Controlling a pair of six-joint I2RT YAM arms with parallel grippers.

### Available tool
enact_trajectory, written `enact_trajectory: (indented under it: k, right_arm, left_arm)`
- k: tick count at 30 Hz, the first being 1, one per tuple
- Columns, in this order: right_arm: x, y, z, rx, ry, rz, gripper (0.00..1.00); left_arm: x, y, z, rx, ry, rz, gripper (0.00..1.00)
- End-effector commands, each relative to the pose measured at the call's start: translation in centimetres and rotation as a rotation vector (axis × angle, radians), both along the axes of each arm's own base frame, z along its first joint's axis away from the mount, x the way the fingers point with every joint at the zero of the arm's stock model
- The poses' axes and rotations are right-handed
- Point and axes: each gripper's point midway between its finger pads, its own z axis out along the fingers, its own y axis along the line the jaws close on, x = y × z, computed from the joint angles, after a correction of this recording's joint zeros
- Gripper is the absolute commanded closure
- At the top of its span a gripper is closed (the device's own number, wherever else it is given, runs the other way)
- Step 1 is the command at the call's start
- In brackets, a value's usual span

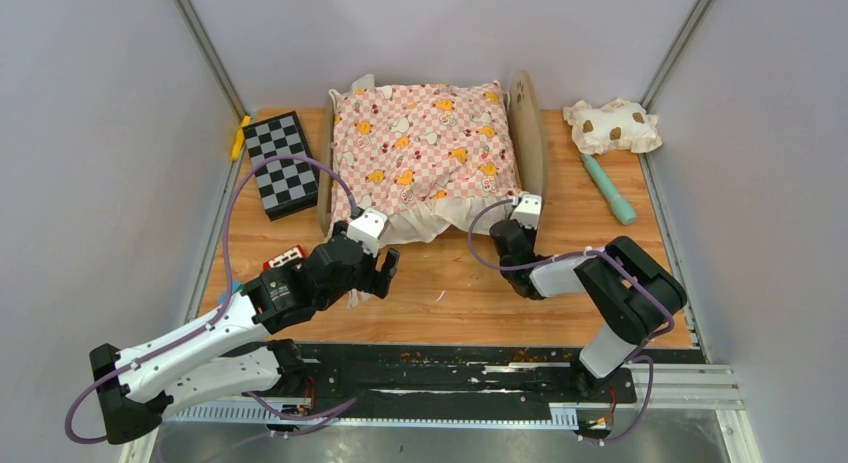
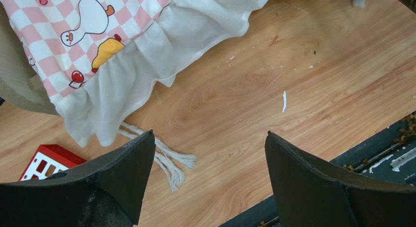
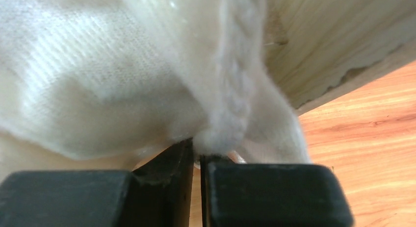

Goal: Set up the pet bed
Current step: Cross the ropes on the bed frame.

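Checkered box (image 1: 281, 164) lies left; spotted pillow (image 1: 611, 126) and perhaps a teal brush (image 1: 608, 188), right.

Matt wood pet bed (image 1: 533, 143), cloth cushion (image 1: 425, 143)

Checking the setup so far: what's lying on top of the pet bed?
A pink checkered cushion covers the pet bed; only its wooden end boards show. The base underneath is hidden.

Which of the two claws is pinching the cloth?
The right gripper, shut on the white frill of the pink cushion; the left gripper hangs open, gripping nothing.
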Motion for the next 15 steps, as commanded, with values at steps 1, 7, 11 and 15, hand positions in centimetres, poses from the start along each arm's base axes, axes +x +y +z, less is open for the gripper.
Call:
enact_trajectory:
  k: [1,7,11,15]
  right_arm:
    - [0.2,0.4,1.2,0.046,-0.026,0.002,0.97]
    - [-2.3,-0.1,0.5,0.104,0.086,-0.021,1.0]
    - [-4.1,-0.1,0.5,0.135,0.163,-0.01,1.0]
    - [-5.9,-0.2,0.8,0.136,0.237,0.022,1.0]
  left_arm:
    - [0.4,-0.4,1.0,-0.03,-0.03,0.003,0.11]
    - [0.4,-0.8,1.1,-0.043,-0.026,-0.001,0.11]
    - [0.3,-1.0,1.2,-0.05,-0.019,-0.008,0.11]
    - [0.1,-0.9,1.1,-0.06,-0.015,-0.005,0.11]
